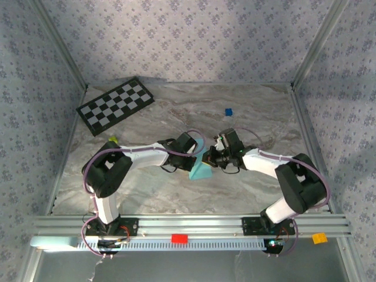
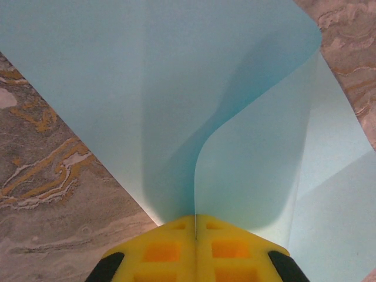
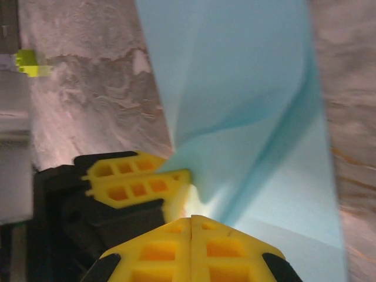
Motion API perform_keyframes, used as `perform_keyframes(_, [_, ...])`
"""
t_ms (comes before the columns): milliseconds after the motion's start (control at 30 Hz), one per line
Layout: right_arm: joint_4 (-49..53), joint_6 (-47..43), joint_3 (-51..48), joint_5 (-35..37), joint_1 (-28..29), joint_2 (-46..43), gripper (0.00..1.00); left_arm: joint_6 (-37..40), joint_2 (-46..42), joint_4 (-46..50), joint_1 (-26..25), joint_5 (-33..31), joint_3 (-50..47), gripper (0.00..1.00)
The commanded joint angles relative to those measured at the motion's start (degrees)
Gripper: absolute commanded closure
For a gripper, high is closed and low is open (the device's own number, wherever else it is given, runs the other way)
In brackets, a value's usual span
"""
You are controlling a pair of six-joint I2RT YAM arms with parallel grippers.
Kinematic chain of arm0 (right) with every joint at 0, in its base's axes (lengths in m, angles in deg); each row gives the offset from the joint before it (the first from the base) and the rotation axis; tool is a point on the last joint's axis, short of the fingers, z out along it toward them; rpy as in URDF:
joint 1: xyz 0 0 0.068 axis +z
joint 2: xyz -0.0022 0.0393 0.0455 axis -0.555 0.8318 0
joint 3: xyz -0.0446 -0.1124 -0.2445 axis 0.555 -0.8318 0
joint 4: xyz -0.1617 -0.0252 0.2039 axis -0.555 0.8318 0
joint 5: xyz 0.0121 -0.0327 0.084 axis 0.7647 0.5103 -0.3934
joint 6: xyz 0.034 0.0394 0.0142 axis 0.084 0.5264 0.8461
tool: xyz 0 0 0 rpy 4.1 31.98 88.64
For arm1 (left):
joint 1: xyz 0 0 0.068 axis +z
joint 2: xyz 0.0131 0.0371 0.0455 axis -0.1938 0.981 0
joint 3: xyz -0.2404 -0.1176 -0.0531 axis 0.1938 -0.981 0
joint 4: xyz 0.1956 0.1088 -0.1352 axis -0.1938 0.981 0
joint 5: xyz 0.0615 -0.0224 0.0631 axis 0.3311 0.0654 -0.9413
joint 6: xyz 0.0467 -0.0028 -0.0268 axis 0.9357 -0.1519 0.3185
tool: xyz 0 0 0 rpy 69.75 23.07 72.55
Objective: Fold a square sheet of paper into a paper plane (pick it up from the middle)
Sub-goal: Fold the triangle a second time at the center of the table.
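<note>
The light sky-blue sheet of paper (image 1: 201, 171) is bent into a fold at the table's middle, between my two grippers. In the left wrist view the paper (image 2: 176, 88) curls upward, and one edge runs straight into the closed seam of my left gripper (image 2: 195, 222), which is shut on it. My left gripper (image 1: 197, 155) and right gripper (image 1: 212, 157) nearly touch. In the right wrist view my right gripper (image 3: 191, 221) is shut. No paper comes out of its seam; the paper (image 3: 235, 88) rises just beyond its tips. The left gripper's yellow fingers (image 3: 138, 182) pinch the paper's corner there.
A black-and-white checkerboard (image 1: 116, 106) lies at the back left. A tiny dark-blue cube (image 1: 228, 111) sits at the back right. A small yellow-green piece (image 1: 113, 140) lies by the left arm's elbow. Patterned walls enclose the marbled table (image 1: 264, 117).
</note>
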State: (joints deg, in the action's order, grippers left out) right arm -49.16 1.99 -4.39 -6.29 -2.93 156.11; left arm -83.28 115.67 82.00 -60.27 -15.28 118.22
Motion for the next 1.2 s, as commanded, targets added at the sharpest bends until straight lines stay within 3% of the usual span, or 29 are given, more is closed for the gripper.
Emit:
perform_keyframes(0, [-6.7,4.7,1.4,-2.7,1.3,4.0,0.98,1.2,2.1,1.2,0.3,1.0,0.8,0.98])
perform_keyframes(700, [-7.4,6.0,-1.1,0.6,0.5,10.7,1.00,1.5,2.6,1.7,0.3,1.2,1.3,0.98])
perform_keyframes(1167, [-3.6,4.4,1.6,1.5,-0.1,5.5,0.98,1.9,4.1,3.1,0.2,2.0,2.5,0.98])
